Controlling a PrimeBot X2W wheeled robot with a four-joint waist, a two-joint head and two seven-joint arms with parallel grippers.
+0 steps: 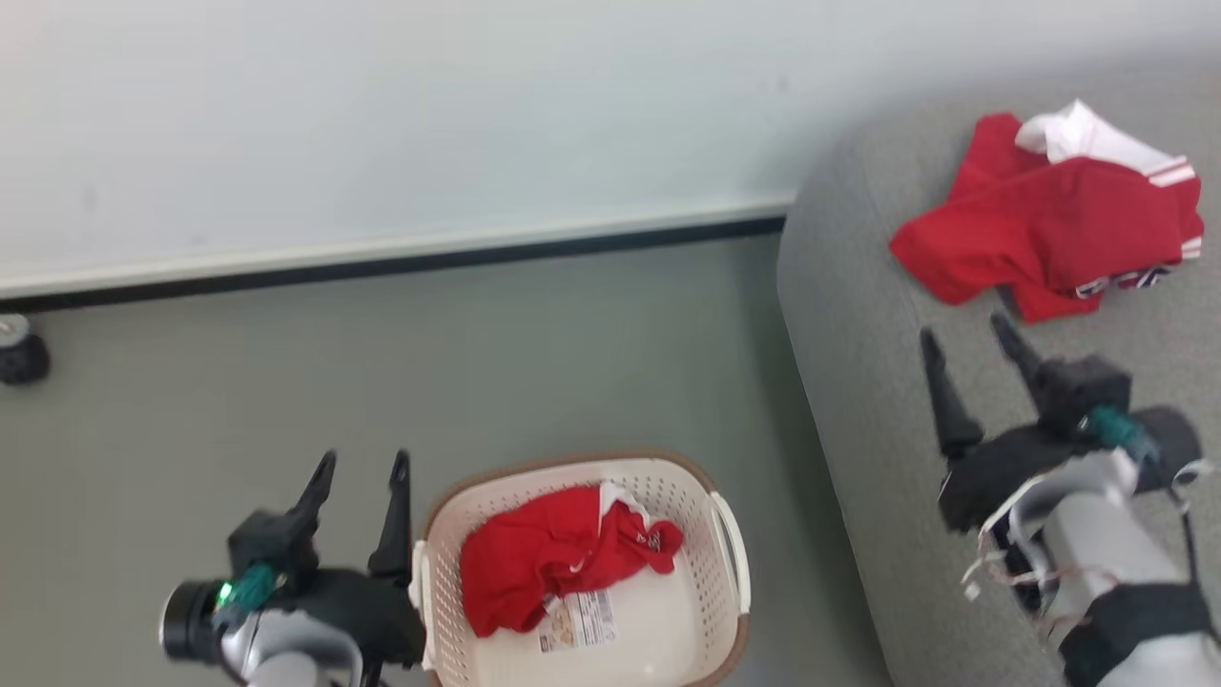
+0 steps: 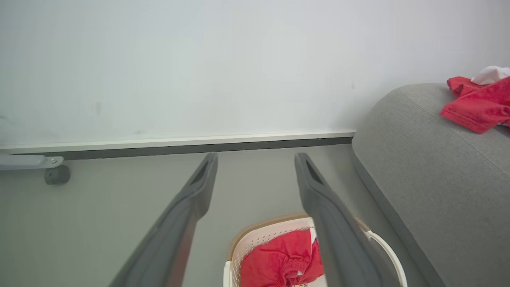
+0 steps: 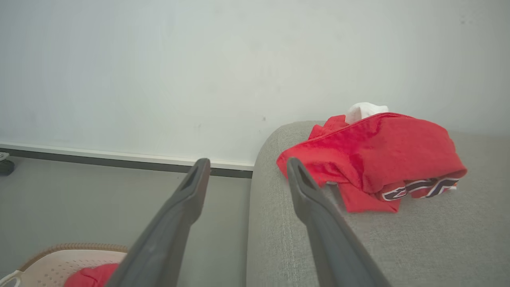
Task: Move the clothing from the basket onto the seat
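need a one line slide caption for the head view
Red jersey on the grey couch near the open right gripper; second red garment in the basket beside the open left gripper.

A pale, plain wall point(image 1: 382, 114) is seen across the upper part of the head view, and a few faint smudges can be made out on it. A white skirting strip point(image 1: 382, 250) is run along its foot, with a narrow dark band point(image 1: 382, 269) directly beneath. Below that, a smooth grey-green floor point(image 1: 477, 363) is laid. At the far left, a small dark caster wheel point(image 1: 21, 355) is set on the floor close to the skirting. In the left wrist view it is fixed under a pale flat bar point(image 2: 28, 161).
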